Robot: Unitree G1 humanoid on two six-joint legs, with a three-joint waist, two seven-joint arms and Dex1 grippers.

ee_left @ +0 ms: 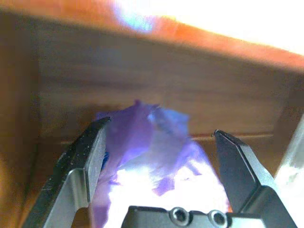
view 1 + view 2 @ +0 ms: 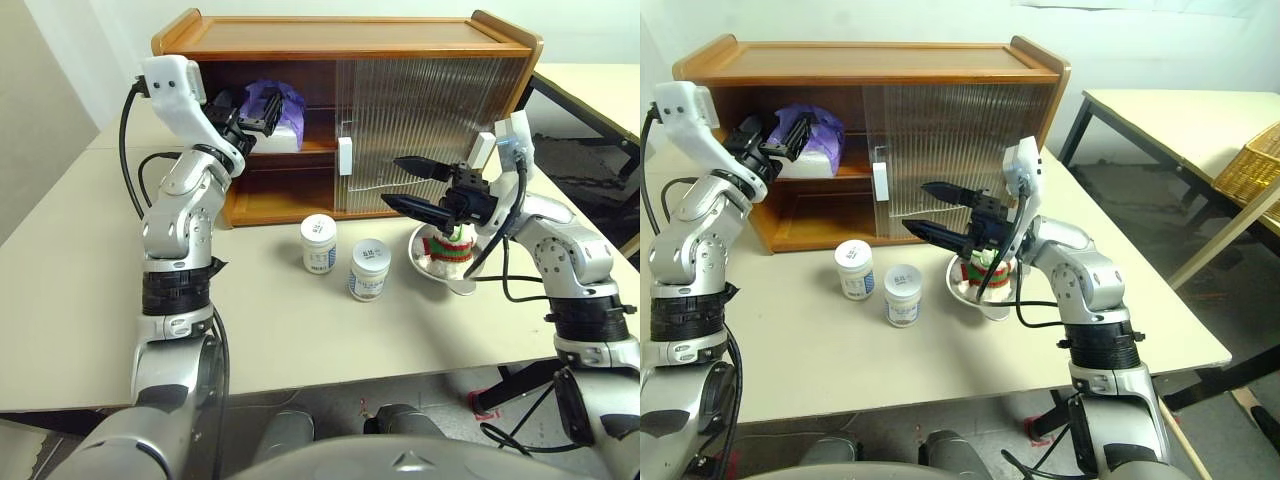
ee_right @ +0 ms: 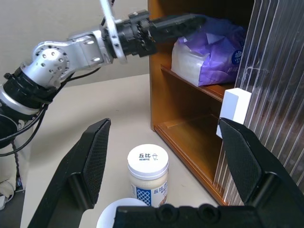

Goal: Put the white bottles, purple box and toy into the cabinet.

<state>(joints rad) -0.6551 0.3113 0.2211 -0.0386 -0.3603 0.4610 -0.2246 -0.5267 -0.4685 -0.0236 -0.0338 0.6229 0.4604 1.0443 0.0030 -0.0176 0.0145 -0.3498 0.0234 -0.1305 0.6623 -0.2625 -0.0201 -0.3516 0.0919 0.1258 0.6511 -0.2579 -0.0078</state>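
Beige table [image 2: 90, 300] fills the room in the left eye view, with the wooden cabinet [image 2: 330, 40] at its back. On the top shelf sits the purple box [image 2: 285, 118], and the left gripper [image 2: 262, 120] is right at it with fingers spread wide, holding nothing. Two white bottles [image 2: 319, 243] stand on the table near the cabinet. Just beside them, the toy [image 2: 448, 248] sits in a white bowl [image 2: 428, 266].

From the right eye view, the right gripper [image 2: 930, 210] hangs above the toy with its fingers wide apart and empty.

Looking from the left wrist, the box lies between the open fingers [image 1: 85, 161].

Seen from the right wrist, one bottle [image 3: 147, 173] stands below.

I think the left arm should pull straight back so it does not drag the box out.
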